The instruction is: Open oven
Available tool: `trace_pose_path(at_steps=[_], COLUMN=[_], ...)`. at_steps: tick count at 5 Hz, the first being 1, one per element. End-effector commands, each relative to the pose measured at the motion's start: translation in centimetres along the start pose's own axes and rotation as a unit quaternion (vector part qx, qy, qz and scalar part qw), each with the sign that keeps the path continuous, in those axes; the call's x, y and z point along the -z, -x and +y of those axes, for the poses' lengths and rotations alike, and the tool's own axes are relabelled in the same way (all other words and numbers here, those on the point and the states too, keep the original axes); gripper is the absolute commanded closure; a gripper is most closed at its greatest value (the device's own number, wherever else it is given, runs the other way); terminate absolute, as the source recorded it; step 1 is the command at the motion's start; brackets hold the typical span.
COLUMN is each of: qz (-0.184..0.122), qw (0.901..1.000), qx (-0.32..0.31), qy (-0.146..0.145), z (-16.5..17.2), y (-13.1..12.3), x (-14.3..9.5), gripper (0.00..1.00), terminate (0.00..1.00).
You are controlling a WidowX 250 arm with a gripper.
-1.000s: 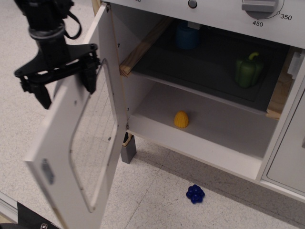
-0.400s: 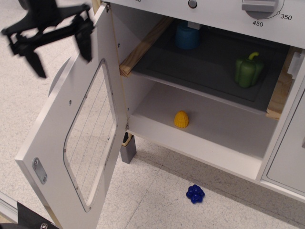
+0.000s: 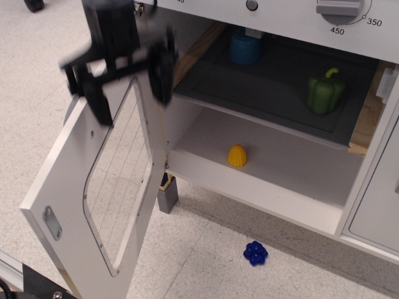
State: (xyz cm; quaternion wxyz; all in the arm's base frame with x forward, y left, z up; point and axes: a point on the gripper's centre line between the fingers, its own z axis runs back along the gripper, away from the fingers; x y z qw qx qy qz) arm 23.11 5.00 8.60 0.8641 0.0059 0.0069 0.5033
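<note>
The white toy oven (image 3: 268,156) stands with its door (image 3: 68,193) swung wide open to the left; the wire-lined window (image 3: 118,180) faces me. The grey dial panel (image 3: 340,14) marked 350/450 runs along the top. My black gripper (image 3: 129,80) is open, blurred by motion, and hangs in front of the door's upper edge, holding nothing. Inside, a green pepper (image 3: 324,92) and a blue cup (image 3: 244,47) sit on the dark tray (image 3: 268,87). A yellow toy (image 3: 237,156) lies on the oven floor.
A blue toy berry (image 3: 255,253) lies on the speckled floor in front of the oven. A white cabinet door (image 3: 380,205) is at the right. A grey oven foot (image 3: 167,200) stands below the hinge. A dark edge (image 3: 37,288) is at the bottom left.
The door swung a little further open and then stayed still. My gripper rose off it to the top left, then moved right and down in front of the door's upper edge.
</note>
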Motion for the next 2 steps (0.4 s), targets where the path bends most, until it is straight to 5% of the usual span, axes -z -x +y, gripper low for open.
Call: trace_pose_path(at_steps=[1, 2], qz=[-0.045, -0.052], qw=[0.999, 0.9987], qx=[0.006, 0.0], qy=[0.0, 0.004], z=[1.45, 2.11], y=[-3.46, -4.06], x=[3.16, 3.16], gripper=[0.0, 0.0], terminate=[0.0, 1.0])
